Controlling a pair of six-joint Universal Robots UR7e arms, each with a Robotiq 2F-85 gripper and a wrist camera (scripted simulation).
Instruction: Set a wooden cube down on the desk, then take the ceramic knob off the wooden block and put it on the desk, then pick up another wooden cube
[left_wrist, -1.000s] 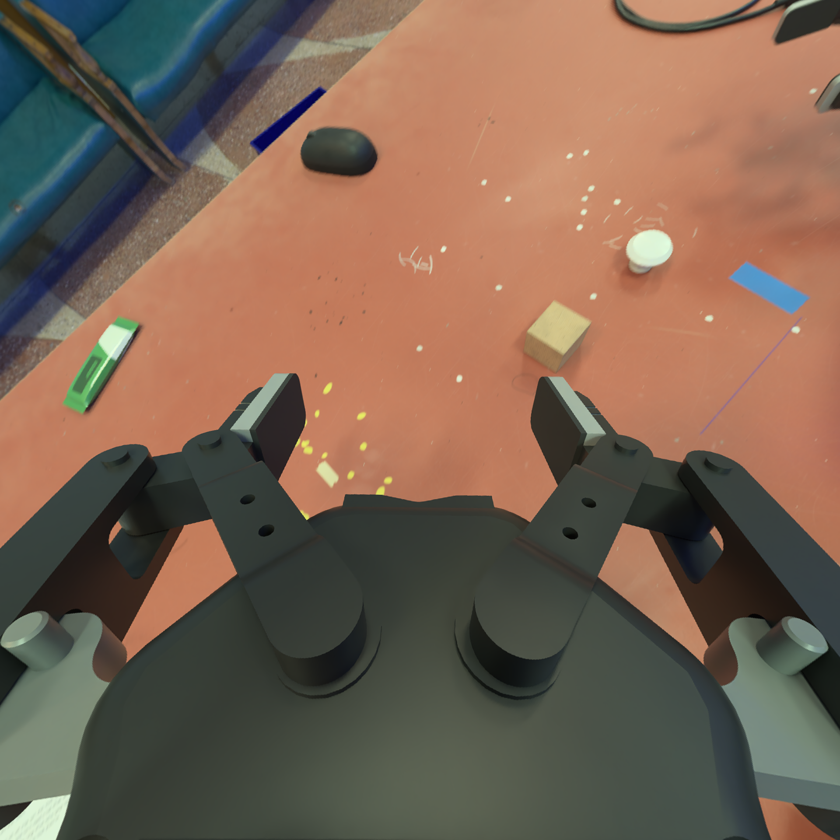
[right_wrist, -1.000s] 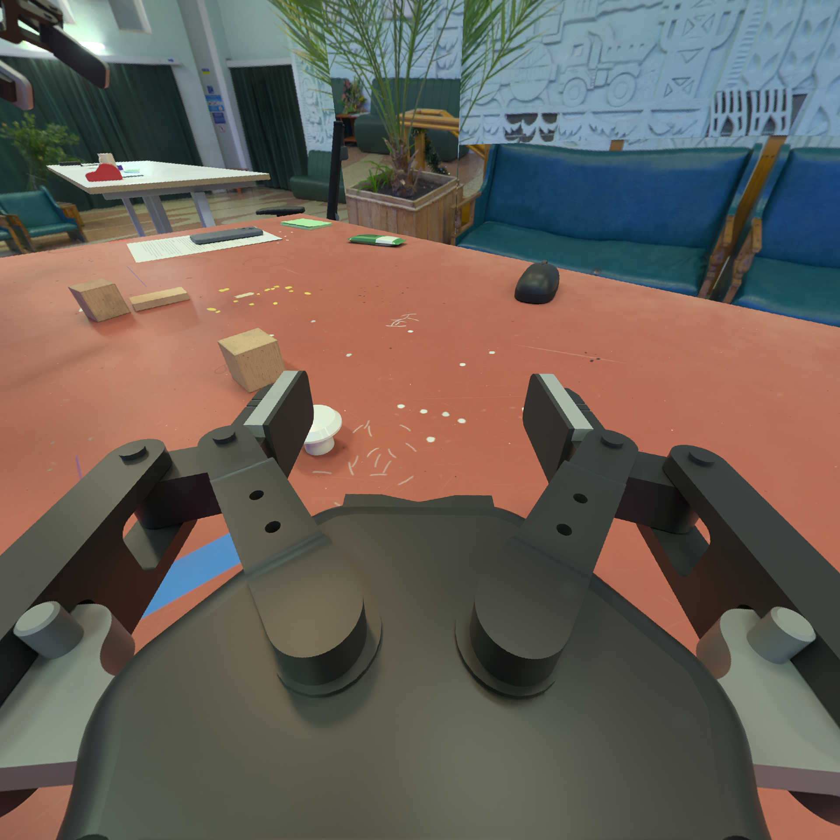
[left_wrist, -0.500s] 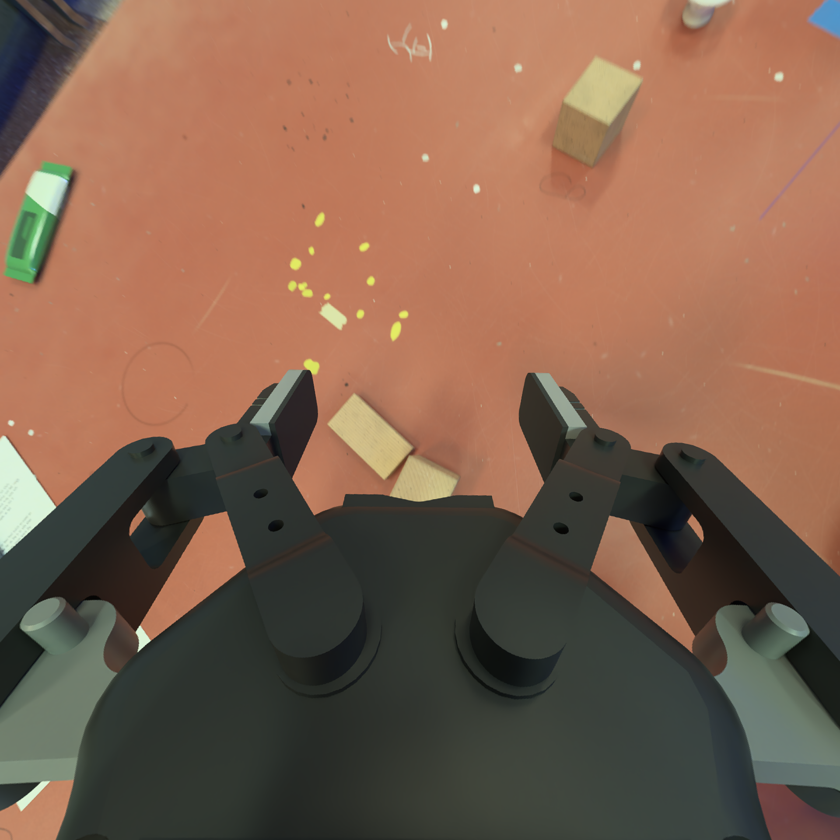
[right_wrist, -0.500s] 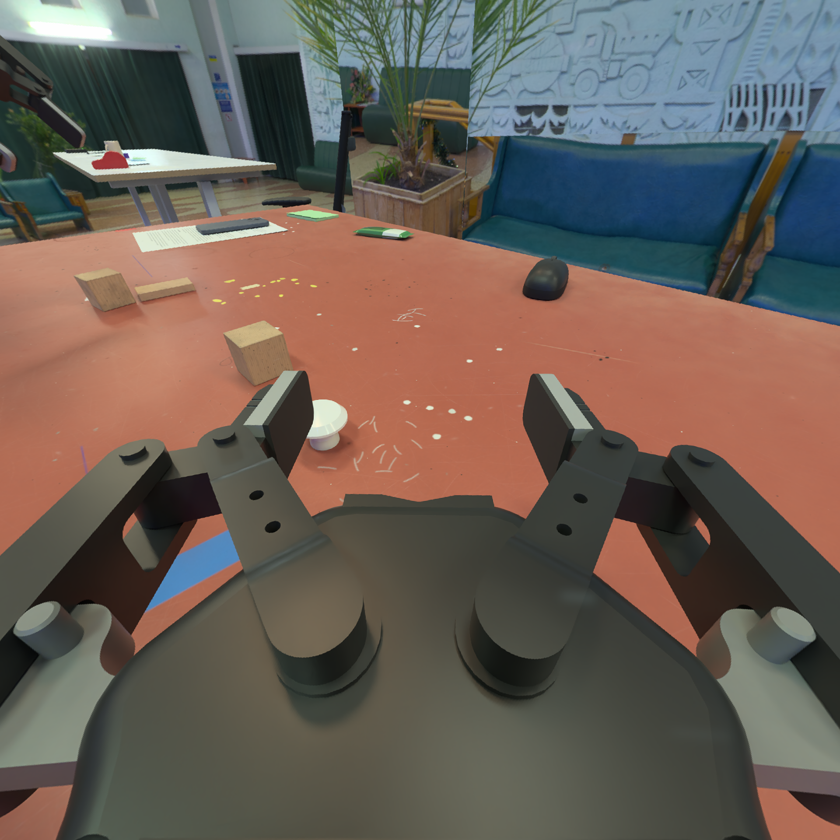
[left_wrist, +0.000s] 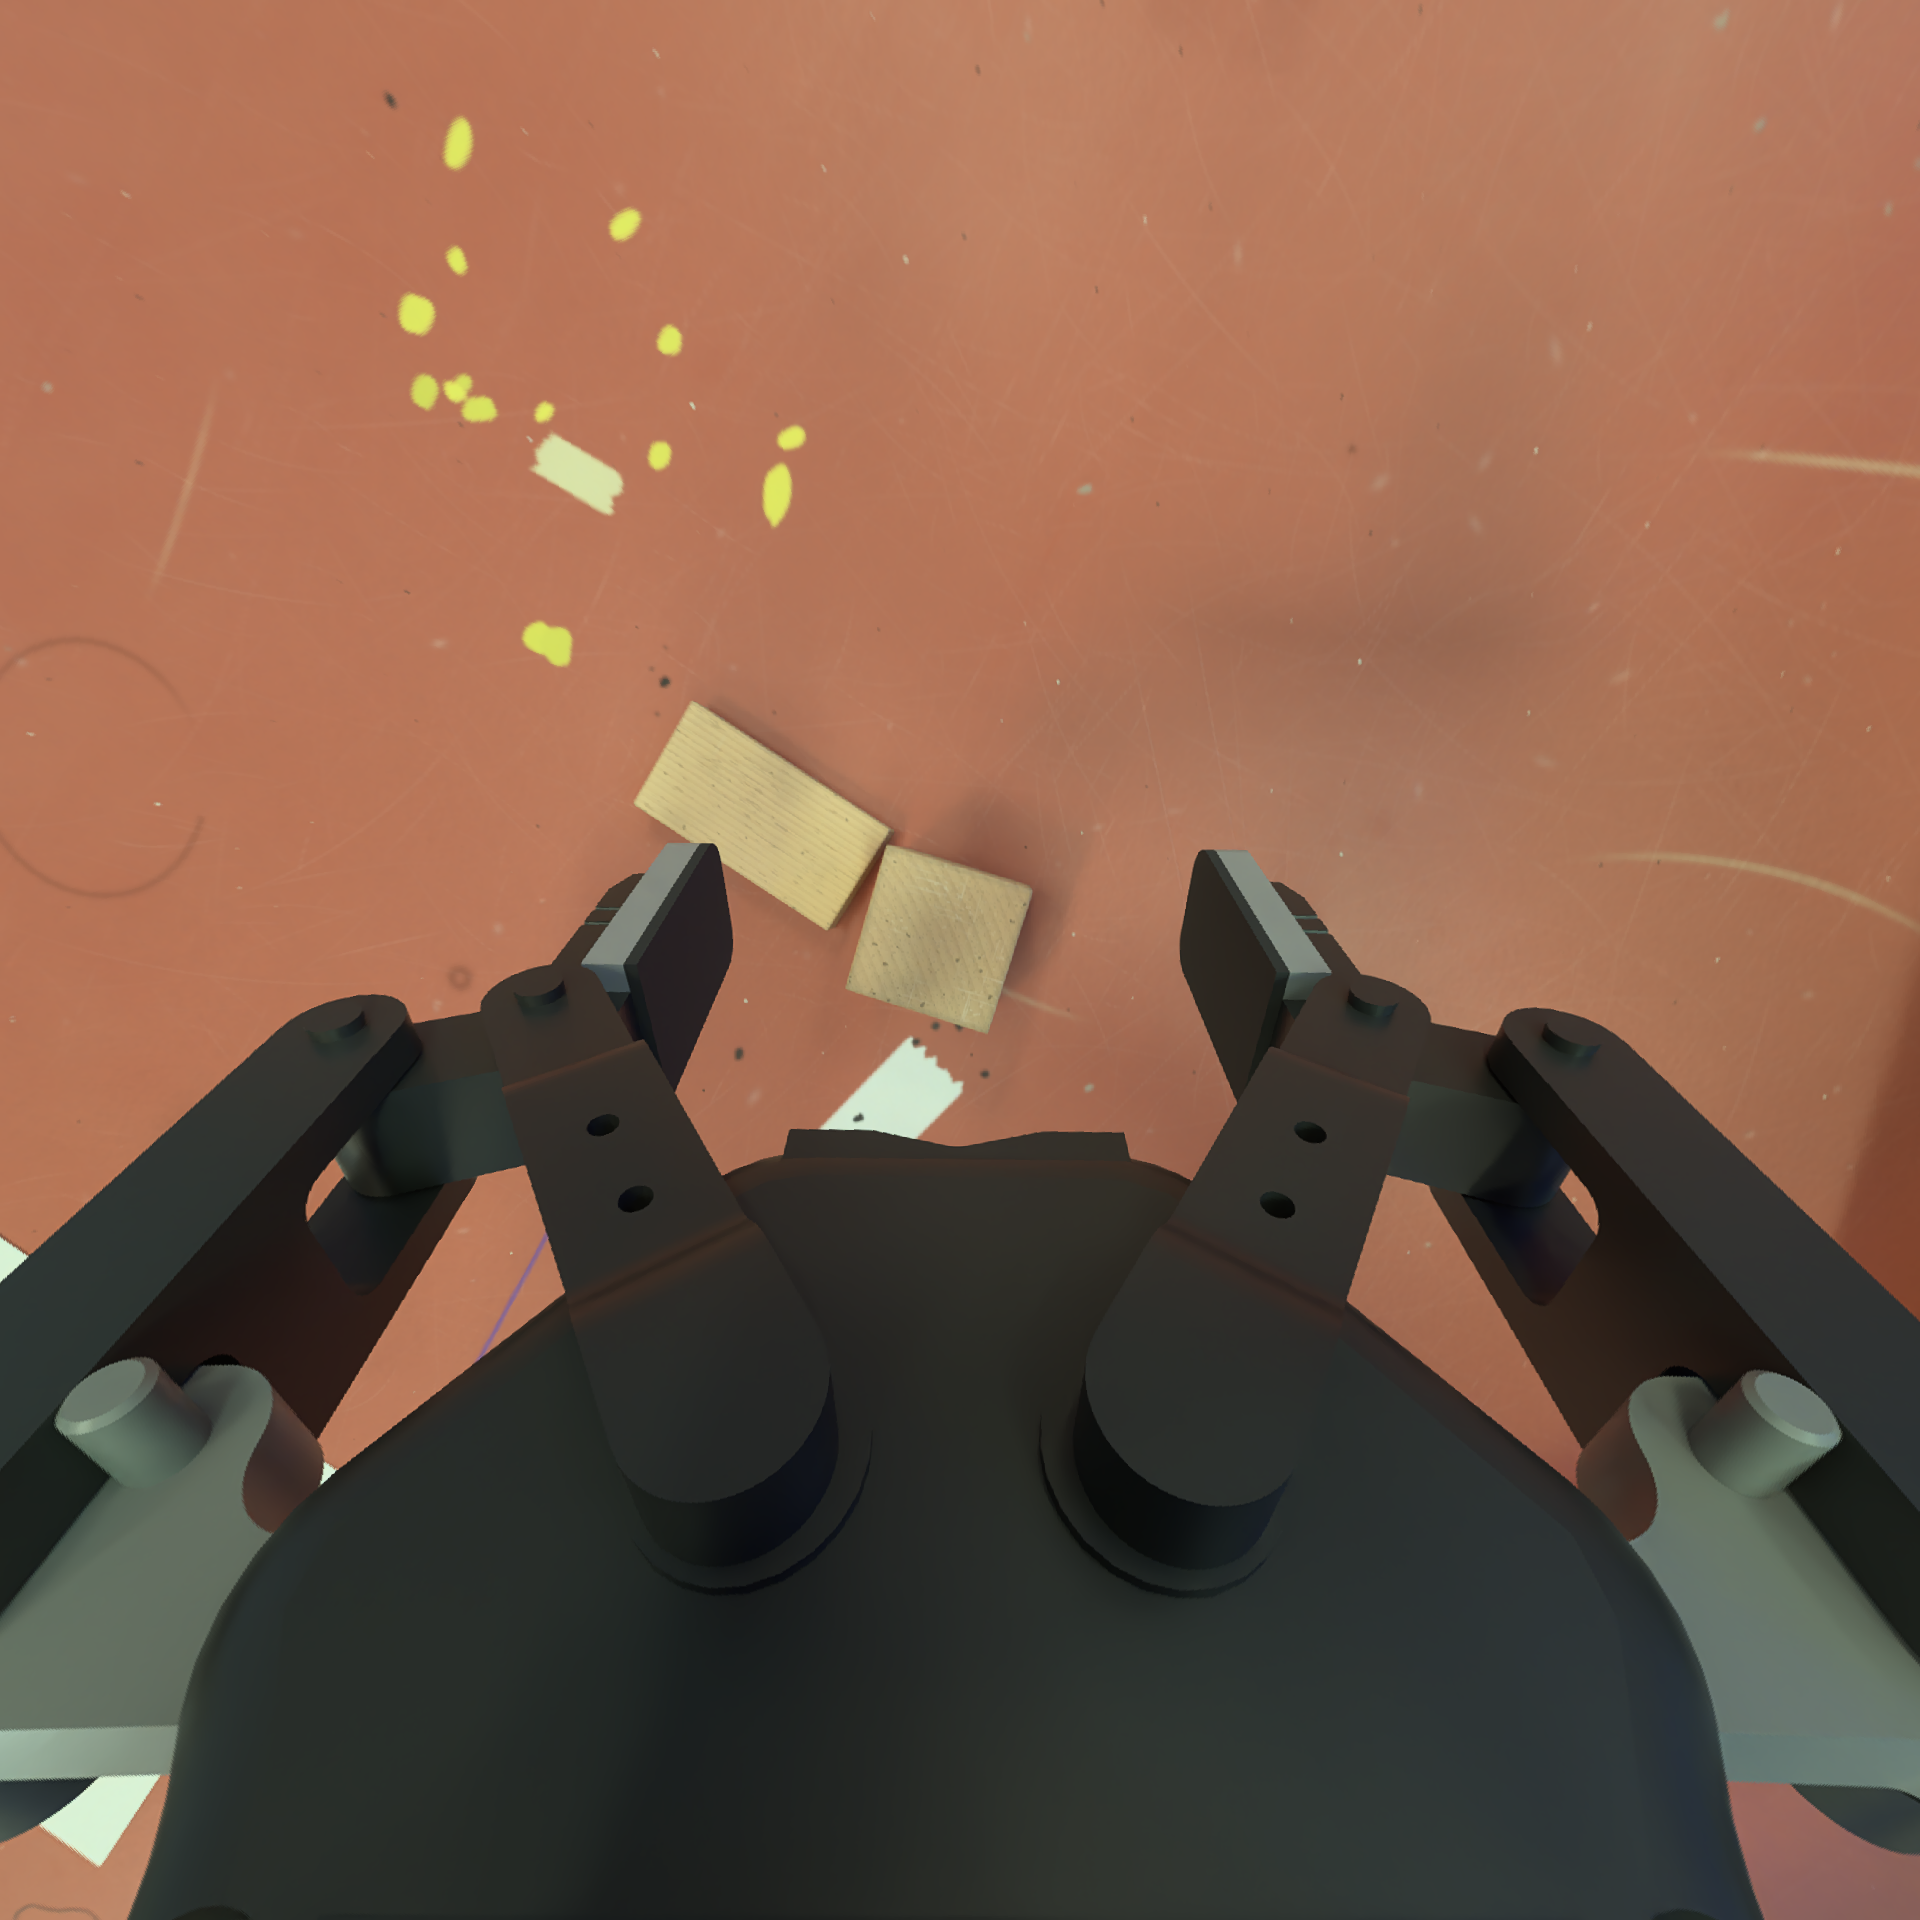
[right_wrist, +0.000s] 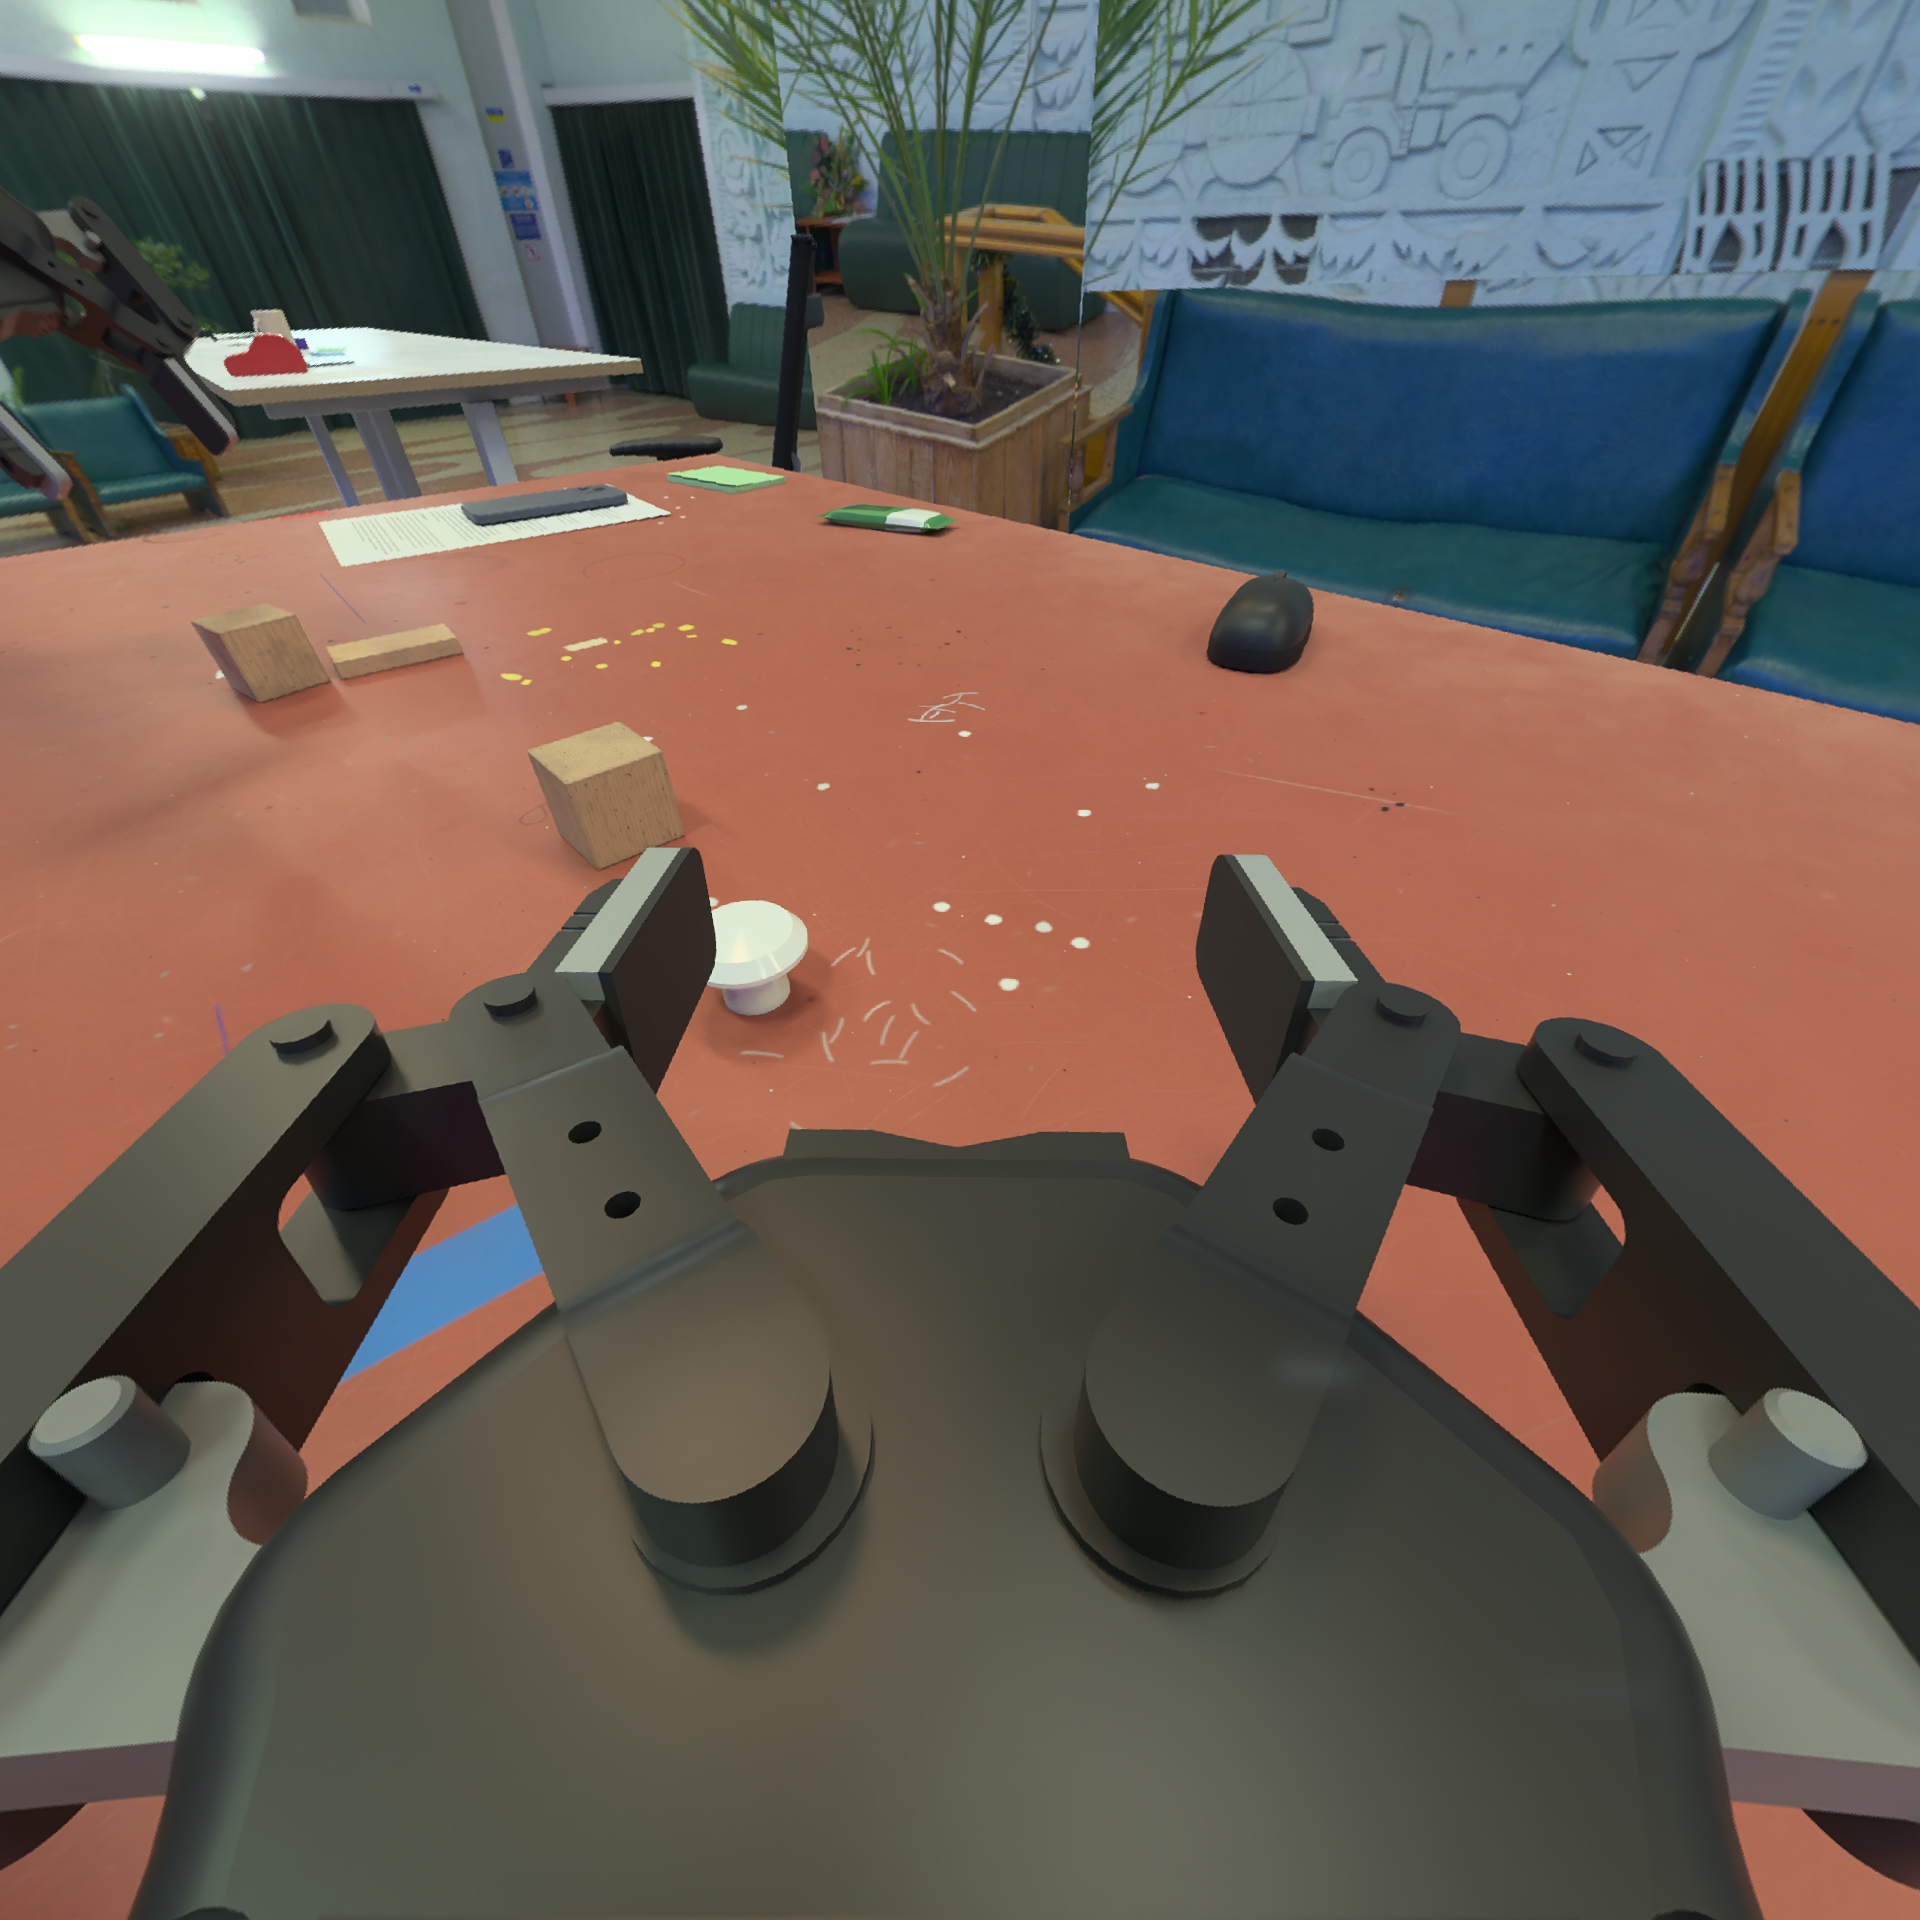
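In the left wrist view my left gripper (left_wrist: 951, 940) is open and empty, looking straight down at a wooden cube (left_wrist: 940, 937) that lies between its fingertips on the red desk. A flat wooden block (left_wrist: 762, 812) lies touching the cube's corner, up and to the left. In the right wrist view my right gripper (right_wrist: 956, 951) is open and empty above the desk. The white ceramic knob (right_wrist: 756, 951) stands on the desk beside its left fingertip. A second wooden cube (right_wrist: 608, 792) sits beyond the knob. The first cube (right_wrist: 260, 649) and the flat block (right_wrist: 395, 649) lie far left.
A black mouse (right_wrist: 1259, 623), a green packet (right_wrist: 888, 517), a green pad (right_wrist: 725, 478) and a paper sheet (right_wrist: 416, 535) with a dark bar lie at the desk's far side. The left arm (right_wrist: 94, 312) hangs at the far left. Blue tape (right_wrist: 447, 1288) lies near.
My left gripper has swung back and tilted down until the cube and flat block came between its fingers. My right gripper has barely shifted. Both stayed open.
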